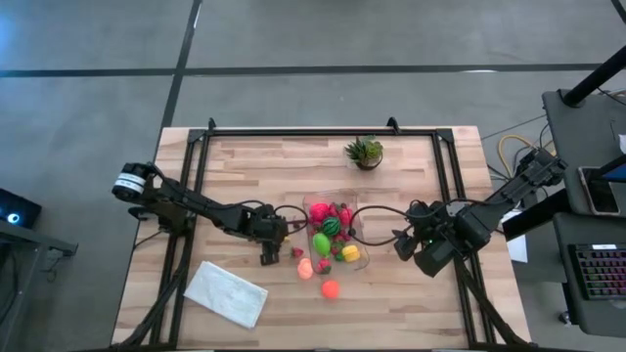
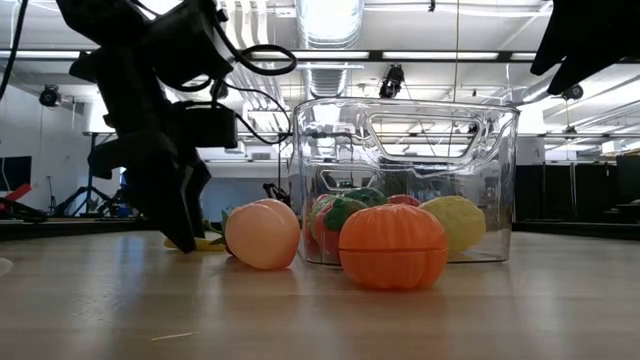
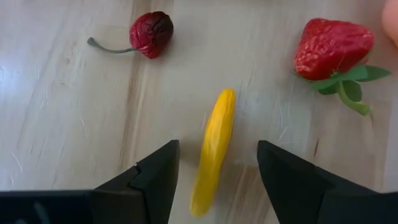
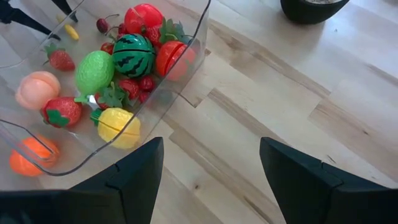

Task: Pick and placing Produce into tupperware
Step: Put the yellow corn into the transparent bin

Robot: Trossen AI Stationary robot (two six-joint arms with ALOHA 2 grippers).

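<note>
The clear tupperware (image 1: 354, 256) stands mid-table and holds produce: a striped watermelon (image 4: 132, 55), a lime-green fruit (image 4: 94, 71), a yellow lemon (image 4: 119, 127) and red pieces. Left of it, a small yellow banana (image 3: 213, 149) lies flat on the wood. My left gripper (image 3: 217, 174) is open and points down, one finger on each side of the banana, not touching it. A cherry (image 3: 151, 32) and a strawberry (image 3: 333, 46) lie just beyond. A peach (image 2: 263, 233) and a pumpkin (image 2: 393, 245) rest on the table in front of the tupperware. My right gripper (image 4: 211, 168) hangs open, right of the tupperware.
A small spiky potted plant (image 1: 364, 152) stands toward the far edge behind the tupperware. A white folded cloth (image 1: 225, 291) lies near the front left. Black frame rails (image 1: 196, 166) run along the table's left and right sides. Bare wood shows at the front right.
</note>
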